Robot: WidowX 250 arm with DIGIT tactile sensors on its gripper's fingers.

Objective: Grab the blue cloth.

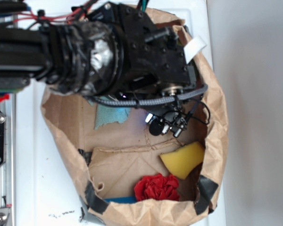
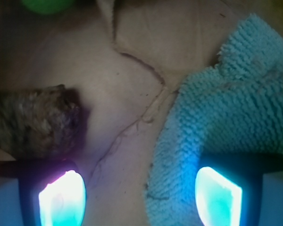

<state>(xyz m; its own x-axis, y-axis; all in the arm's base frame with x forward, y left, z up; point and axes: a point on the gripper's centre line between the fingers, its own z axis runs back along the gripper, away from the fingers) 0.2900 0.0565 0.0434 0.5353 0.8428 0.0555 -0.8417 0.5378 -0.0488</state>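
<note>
The blue cloth (image 2: 236,117), a pale turquoise terry rag, lies on the brown paper floor and fills the right side of the wrist view. Its left edge lies between my fingers. My gripper (image 2: 140,197) is open just above the floor, with the right fingertip (image 2: 219,197) over the cloth and the left fingertip (image 2: 62,200) over bare paper. In the exterior view only a corner of the cloth (image 1: 111,115) shows below my arm (image 1: 146,52), which partly hides the gripper.
Everything sits inside a torn brown paper bag (image 1: 219,117). A yellow sponge (image 1: 183,159), a red ruffled fabric ball (image 1: 156,187) and a small flat blue piece (image 1: 120,200) lie near its front. A mottled brown object (image 2: 35,122) lies left of the gripper.
</note>
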